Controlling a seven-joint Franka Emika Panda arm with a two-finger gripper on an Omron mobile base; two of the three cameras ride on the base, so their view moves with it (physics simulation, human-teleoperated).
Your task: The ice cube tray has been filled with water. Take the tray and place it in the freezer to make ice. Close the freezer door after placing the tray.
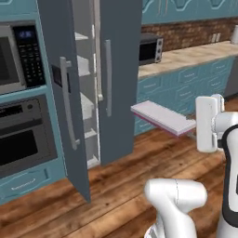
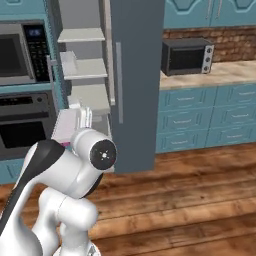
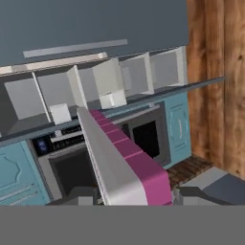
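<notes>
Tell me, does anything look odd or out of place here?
Only the ice cube tray: it is up in the air above the wooden floor, clamped in the gripper, short of the freezer, whose freezer door stands open.

A home kitchen, rendered: teal cabinets (image 2: 210,115) under a pale bench (image 1: 195,55), a red brick wall (image 1: 195,30) behind it, a small oven (image 2: 187,57) on the bench, a built-in microwave (image 1: 16,58) and oven (image 1: 21,139) at left, a tall grey fridge (image 1: 118,69), plank floor (image 2: 200,200).
</notes>
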